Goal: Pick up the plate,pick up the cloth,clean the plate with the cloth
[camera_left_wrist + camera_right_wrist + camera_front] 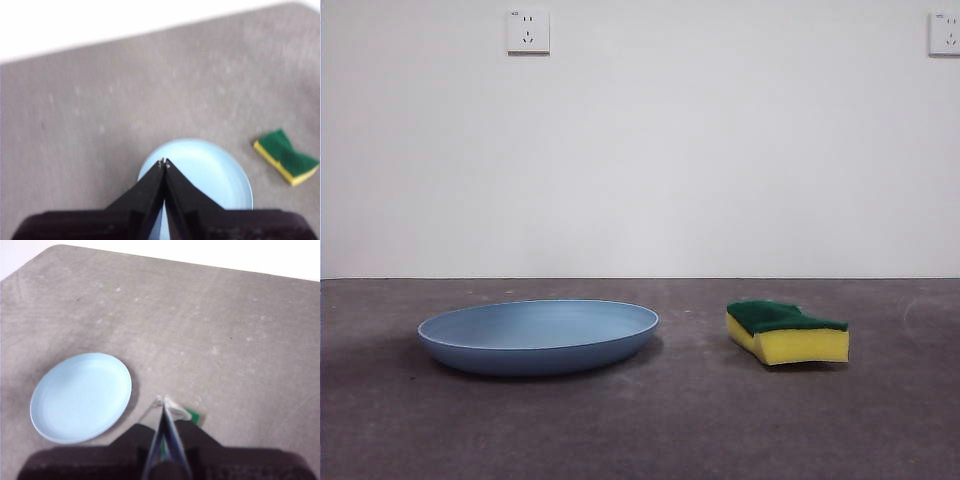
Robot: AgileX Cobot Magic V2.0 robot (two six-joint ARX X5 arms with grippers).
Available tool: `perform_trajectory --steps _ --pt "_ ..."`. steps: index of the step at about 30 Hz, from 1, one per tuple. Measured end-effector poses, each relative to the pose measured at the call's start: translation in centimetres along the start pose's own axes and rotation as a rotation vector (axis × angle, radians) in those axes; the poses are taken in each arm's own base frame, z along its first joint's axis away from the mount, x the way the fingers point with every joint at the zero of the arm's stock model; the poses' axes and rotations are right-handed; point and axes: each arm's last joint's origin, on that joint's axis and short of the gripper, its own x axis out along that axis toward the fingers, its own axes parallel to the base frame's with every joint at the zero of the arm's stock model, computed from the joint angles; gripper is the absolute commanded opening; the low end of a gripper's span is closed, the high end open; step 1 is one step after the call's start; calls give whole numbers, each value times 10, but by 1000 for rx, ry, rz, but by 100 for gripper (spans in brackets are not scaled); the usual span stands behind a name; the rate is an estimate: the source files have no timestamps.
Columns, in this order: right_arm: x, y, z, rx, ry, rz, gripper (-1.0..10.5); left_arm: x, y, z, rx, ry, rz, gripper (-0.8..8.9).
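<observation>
The light-blue plate [538,335] lies flat on the grey table, left of centre in the front view. The cloth, a yellow sponge with a dark green top [787,331], lies to its right, apart from it. My left gripper [164,163] is shut and empty, high above the plate [210,175]; the sponge [286,157] shows off to the side. My right gripper [163,401] is shut and empty, high above the sponge, of which only a green corner [196,417] shows past the jaws. The plate [82,396] lies beside it. Neither gripper shows in the front view.
The grey table [650,420] ends at a white wall with two sockets [528,31]. The table's far edge and a rounded corner [60,247] show in the right wrist view.
</observation>
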Motion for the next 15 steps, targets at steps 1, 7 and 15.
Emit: perform_trajectory --steps 1,7,15 --pt "0 0 -10 -1 -13 0 -11 -4 0 -4 3 -32 1 -8" --pt "5 -3 -74 -1 -137 2 -11 0 1 -69 5 -76 22 -8" --pt "5 -3 -83 0 -143 2 2 -1 2 -100 -38 -14 22 -3"
